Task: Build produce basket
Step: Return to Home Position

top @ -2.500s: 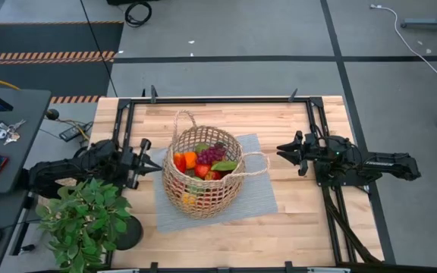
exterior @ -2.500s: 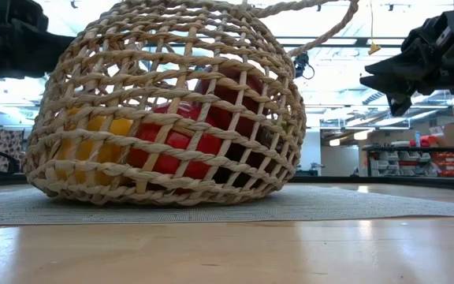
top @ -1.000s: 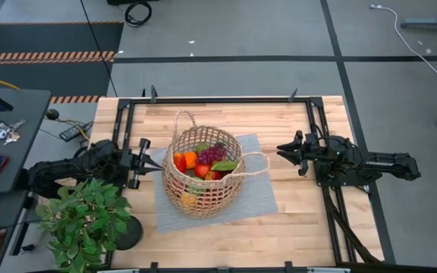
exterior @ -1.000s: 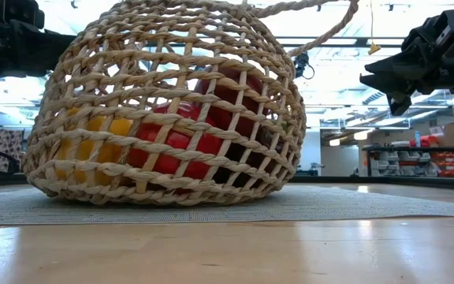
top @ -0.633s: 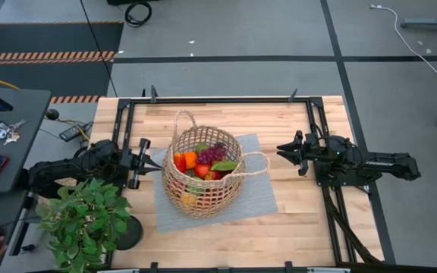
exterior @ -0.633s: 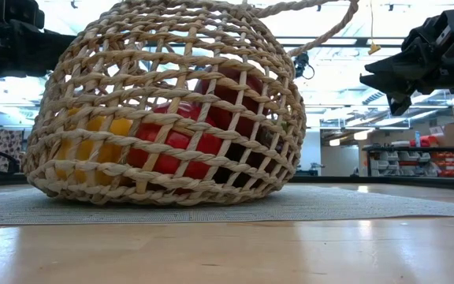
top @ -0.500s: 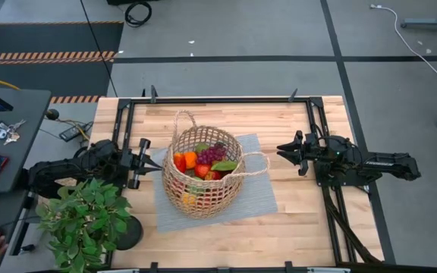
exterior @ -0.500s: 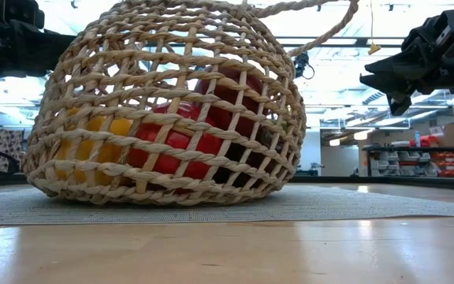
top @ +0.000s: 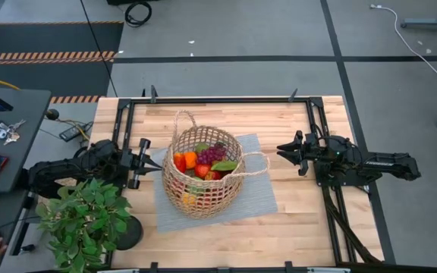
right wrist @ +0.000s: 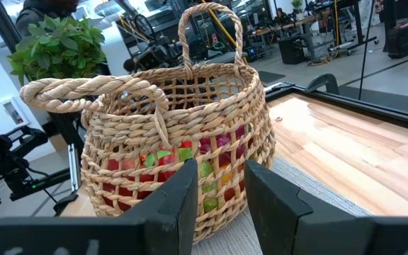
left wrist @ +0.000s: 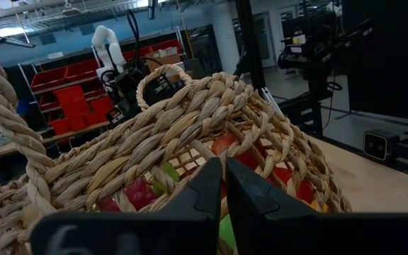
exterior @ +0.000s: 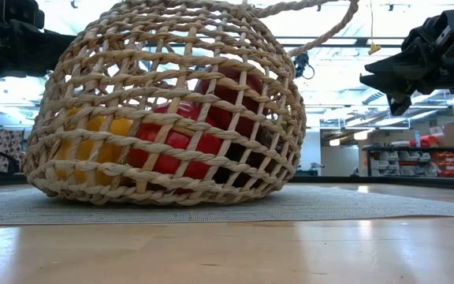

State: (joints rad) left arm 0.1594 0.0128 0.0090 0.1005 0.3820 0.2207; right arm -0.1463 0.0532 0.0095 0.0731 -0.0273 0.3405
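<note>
Pale wooden desk [top: 294, 227] carries a grey mat [top: 256, 201] at frame centre, where the basket [top: 203, 199] sits with the produce [top: 203, 161] heaped inside and none visible loose, so filling looks done. Left gripper [top: 144, 161], centre-left, is clenched on nothing; right gripper [top: 283, 154], centre-right, seems slightly parted and empty.

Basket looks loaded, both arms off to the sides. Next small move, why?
Likely hold both arms parked. The produce sits inside the wicker basket; the left end effector and right end effector flank it, apart from it, holding nothing.
</note>
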